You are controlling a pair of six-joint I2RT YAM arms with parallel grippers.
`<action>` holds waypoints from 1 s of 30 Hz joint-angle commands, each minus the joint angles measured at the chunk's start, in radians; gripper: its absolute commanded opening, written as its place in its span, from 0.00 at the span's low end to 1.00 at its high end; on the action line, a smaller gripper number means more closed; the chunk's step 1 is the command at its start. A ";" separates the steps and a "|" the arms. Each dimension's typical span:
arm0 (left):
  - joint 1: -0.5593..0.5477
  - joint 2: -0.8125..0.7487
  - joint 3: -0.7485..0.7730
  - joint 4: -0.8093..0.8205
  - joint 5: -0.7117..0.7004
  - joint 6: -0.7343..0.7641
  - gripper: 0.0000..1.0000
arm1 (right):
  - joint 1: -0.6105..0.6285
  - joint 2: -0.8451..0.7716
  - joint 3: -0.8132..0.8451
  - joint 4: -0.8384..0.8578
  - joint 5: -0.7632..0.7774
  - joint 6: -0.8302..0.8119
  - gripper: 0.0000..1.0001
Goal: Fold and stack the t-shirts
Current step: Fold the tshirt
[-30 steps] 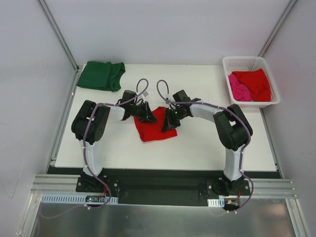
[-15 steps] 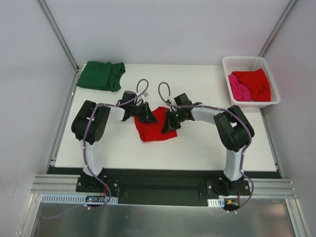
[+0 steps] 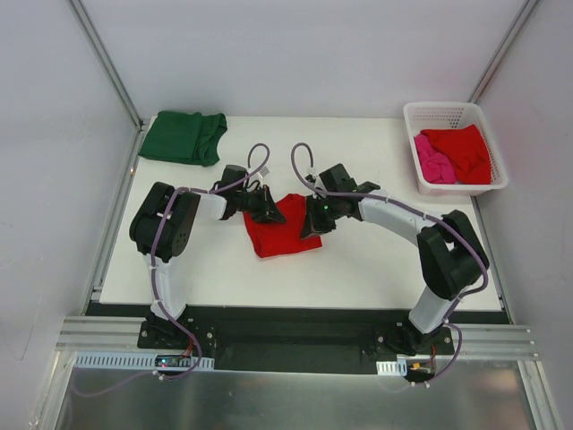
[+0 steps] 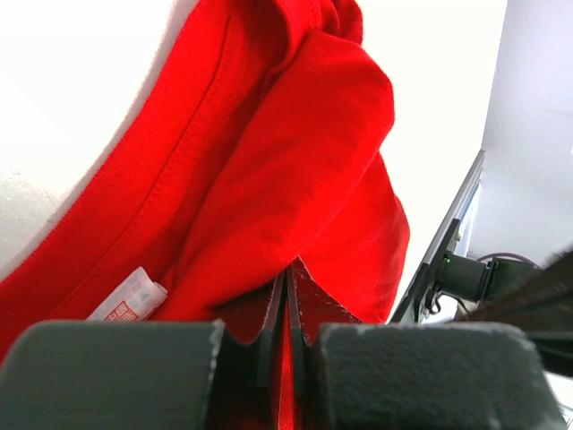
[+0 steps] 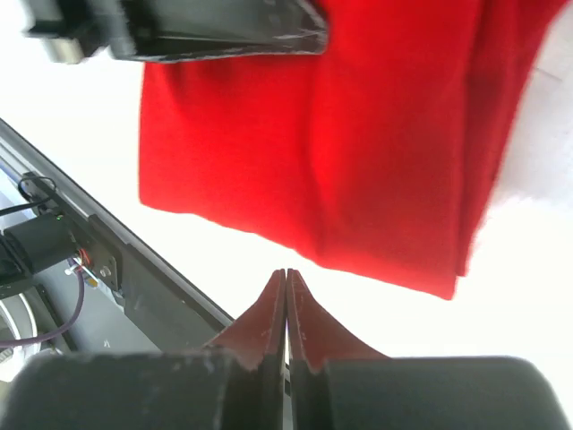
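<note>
Red soft-cloth t-shirt point(image 3: 282, 237) lies folded on a white tabletop point(image 3: 376, 260), with bare surface open along its near and right edges. The left gripper point(image 3: 271, 211), fingers pressed together, meets the shirt's middle, while the right gripper point(image 3: 310, 227), likewise closed and holding nothing, hovers over its right part. A folded dark green t-shirt point(image 3: 183, 136) lies well beyond its far-left corner.

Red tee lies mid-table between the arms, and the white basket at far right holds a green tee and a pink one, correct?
No: the top external view shows the basket holding a second red tee beside the pink tee; the green tee lies on the table at far left. The rest stands.
</note>
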 commanded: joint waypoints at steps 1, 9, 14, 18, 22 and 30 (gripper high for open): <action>0.012 0.008 -0.009 -0.003 -0.015 0.028 0.00 | 0.043 -0.062 -0.007 0.018 0.014 0.000 0.01; 0.012 0.011 -0.003 -0.002 -0.010 0.027 0.00 | 0.115 -0.029 -0.038 0.223 -0.049 0.051 0.01; 0.012 0.018 -0.001 0.004 -0.007 0.022 0.00 | 0.123 0.019 -0.044 0.329 -0.062 0.097 0.01; 0.012 0.014 -0.008 0.006 -0.009 0.024 0.00 | 0.126 0.071 -0.033 0.426 -0.081 0.120 0.01; 0.014 0.008 -0.014 0.006 -0.012 0.028 0.00 | 0.134 0.117 -0.042 0.487 -0.095 0.126 0.01; 0.020 0.006 -0.014 0.001 -0.012 0.031 0.00 | 0.149 0.155 -0.095 0.486 -0.044 0.109 0.01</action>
